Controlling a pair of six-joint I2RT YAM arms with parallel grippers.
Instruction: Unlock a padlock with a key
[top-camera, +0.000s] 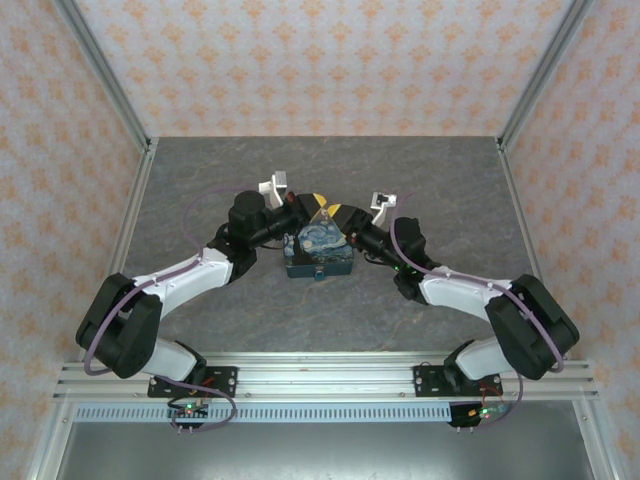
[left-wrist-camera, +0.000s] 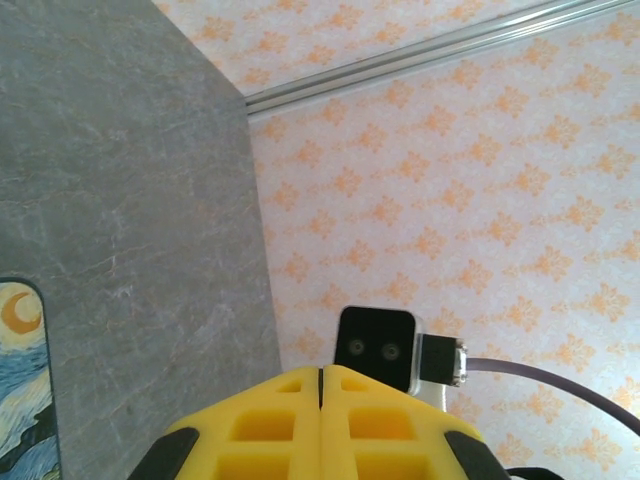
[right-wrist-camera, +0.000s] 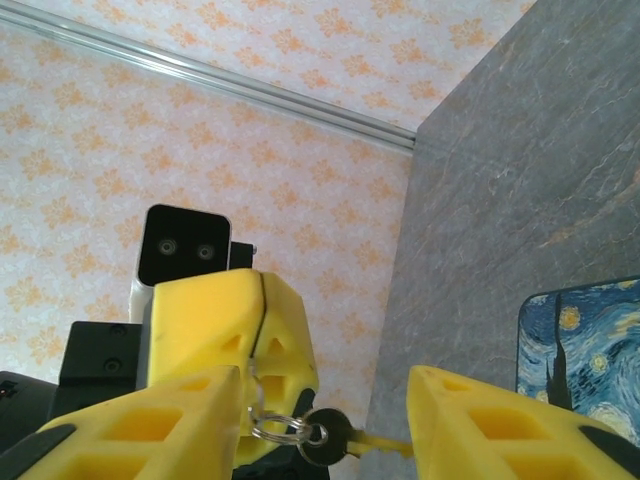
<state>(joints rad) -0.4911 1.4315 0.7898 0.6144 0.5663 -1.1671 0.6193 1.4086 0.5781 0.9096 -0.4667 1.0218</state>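
Grey marbled worktop (top-camera: 330, 325), orange-patterned wallpaper (top-camera: 320, 60) all around. Padlock (top-camera: 318, 250) flat at mid-worktop, close by both tools. Left tool (left-wrist-camera: 322, 376) clenched on ring (right-wrist-camera: 272, 430) bearing key (right-wrist-camera: 325, 447); right tool (right-wrist-camera: 325, 385) released, astride key.

The padlock (left-wrist-camera: 22, 400) is cut off by the left and bottom edges of the left wrist view, and by the right and bottom edges of the right wrist view. Left of the padlock (right-wrist-camera: 590, 350) there, the key (right-wrist-camera: 323, 446) shows its dark head and its yellow blade.
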